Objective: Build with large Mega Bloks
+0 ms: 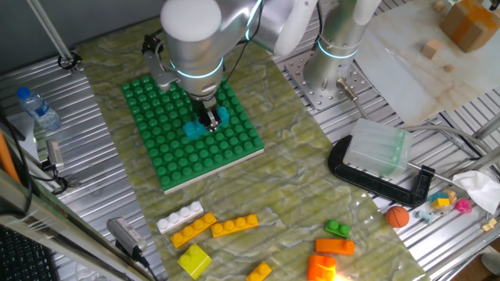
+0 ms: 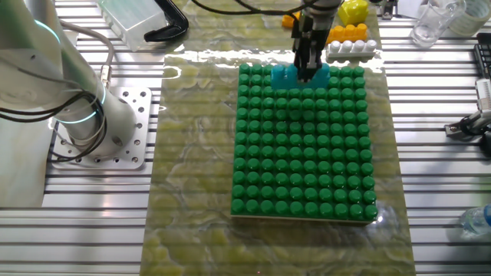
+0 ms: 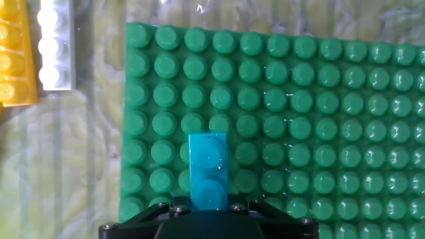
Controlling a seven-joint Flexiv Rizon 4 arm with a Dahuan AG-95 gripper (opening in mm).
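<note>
The gripper (image 3: pixel 209 211) is clamped on the cyan brick (image 3: pixel 208 171), which sits over the green baseplate (image 3: pixel 319 99) near its edge. To seat it well, I'd line the brick squarely over the studs and press straight down without tilt. Beyond lies a marbled green mat (image 1: pixel 312 195) with spare bricks: white (image 1: pixel 180 217), yellow-orange (image 1: pixel 234 226), orange (image 1: pixel 334 246). Farther off, a black clamp (image 1: pixel 375 178) rests on the slatted table (image 1: pixel 94 211).

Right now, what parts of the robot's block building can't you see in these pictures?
- Cyan brick: the gripper covers its middle in both fixed views; the hand view's bottom edge cuts off its near end.
- Whether the brick is pressed onto the green baseplate: not visible in any view.
- White brick and yellow-orange brick: cut off by the hand view's top-left edges.
</note>
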